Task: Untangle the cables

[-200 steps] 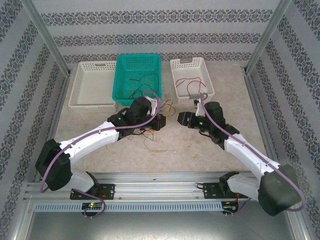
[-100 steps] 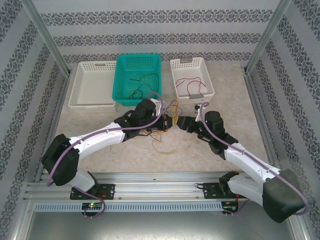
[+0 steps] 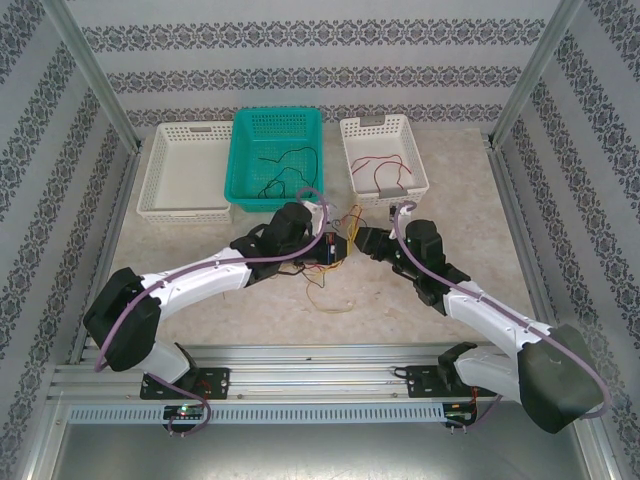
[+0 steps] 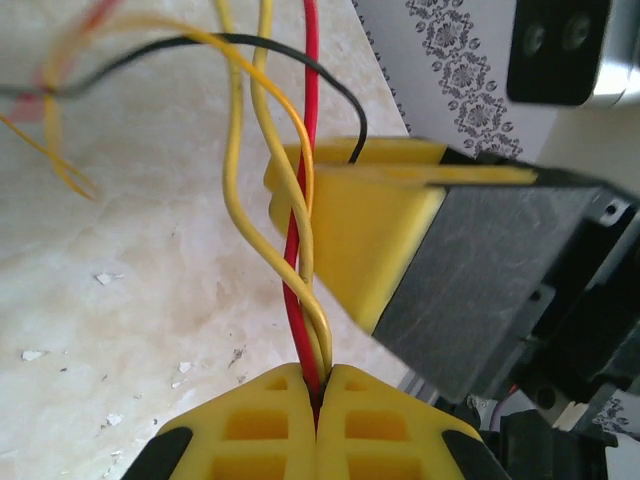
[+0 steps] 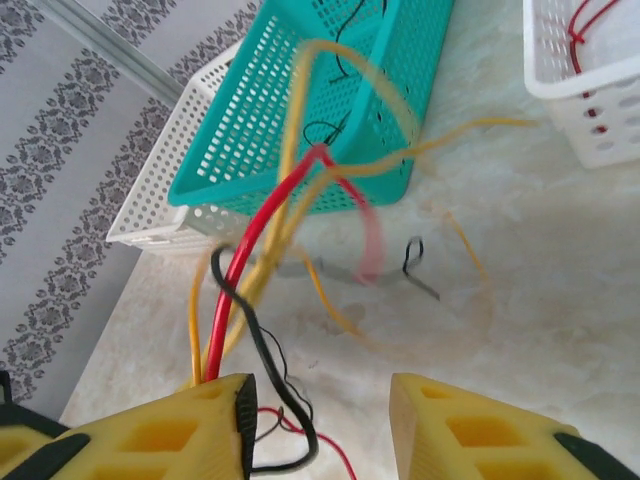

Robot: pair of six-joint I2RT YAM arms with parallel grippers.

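Between the two arms, just in front of a teal perforated plastic basket (image 3: pixel 243 165), a knot of thin red, yellow-orange and black cables (image 4: pixel 300 262) is held above the table, with loose yellow strands trailing onto the surface beneath. The left gripper (image 4: pixel 320 392) has its yellow fingers pressed together, pinching a red cable and twisted yellow ones that rise from the seam. The right gripper (image 5: pixel 320 405) stands just beside it with jaws spread. A black cable loops through the gap close to one finger (image 5: pixel 180 430); whether it touches I cannot tell. Red and yellow cables run down behind that finger, their ends hidden. The upper loops in the right wrist view are smeared by blur. From the left wrist, the black cable passes out of sight behind the other gripper's yellow finger. More dark cables lie in the teal basket, too fine to count, and a red one lies in the white slotted plastic basket (image 3: pixel 375 122) to its right. Another white basket (image 3: pixel 185 170) stands at its left. The tabletop (image 3: pixel 270 320) is pale beige, marble-like and flecked, the walls (image 3: pixel 300 40) are white with grey damask bands, and an aluminium rail (image 3: pixel 320 385) runs along the near edge.
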